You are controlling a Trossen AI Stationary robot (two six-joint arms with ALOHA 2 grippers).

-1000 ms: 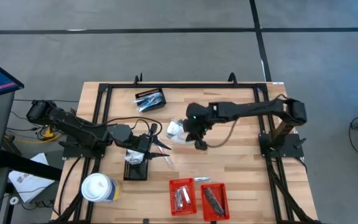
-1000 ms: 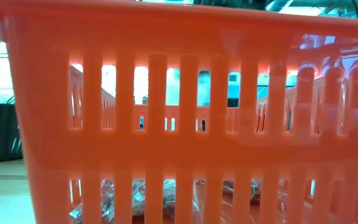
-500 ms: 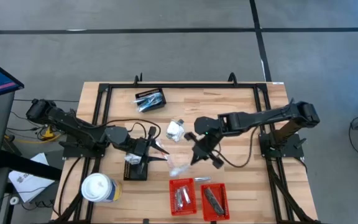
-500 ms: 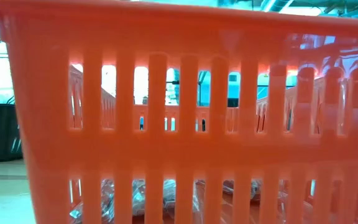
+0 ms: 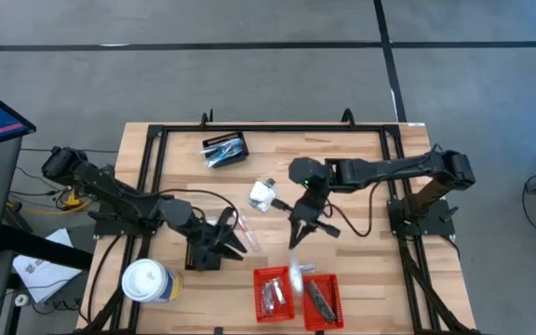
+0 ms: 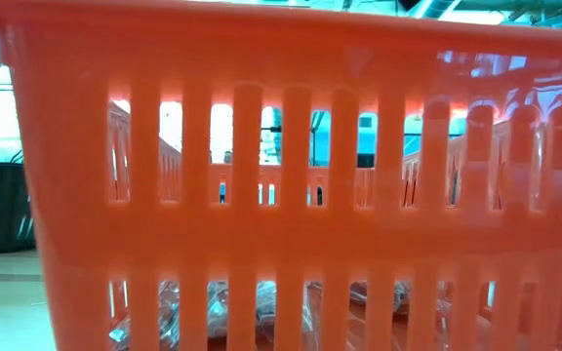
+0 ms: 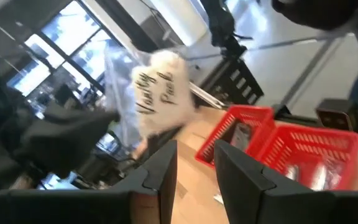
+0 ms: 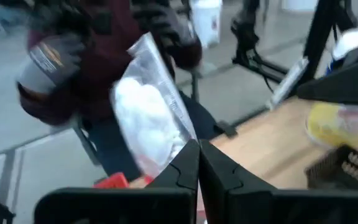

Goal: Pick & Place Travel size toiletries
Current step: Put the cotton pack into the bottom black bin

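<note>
Since the earlier frame the right end effector (image 5: 296,244) has swung from mid-table toward the two red slotted plastic baskets (image 5: 296,296), fingers pinched shut on a clear-wrapped white packet (image 8: 146,122) that hangs over them, its long axis roughly in line with the fingers. The left end effector (image 5: 231,237) reaches along the wooden table (image 5: 361,279), narrowly parted and empty. The left basket holds silvery sachets, the right one dark sticks.
</note>
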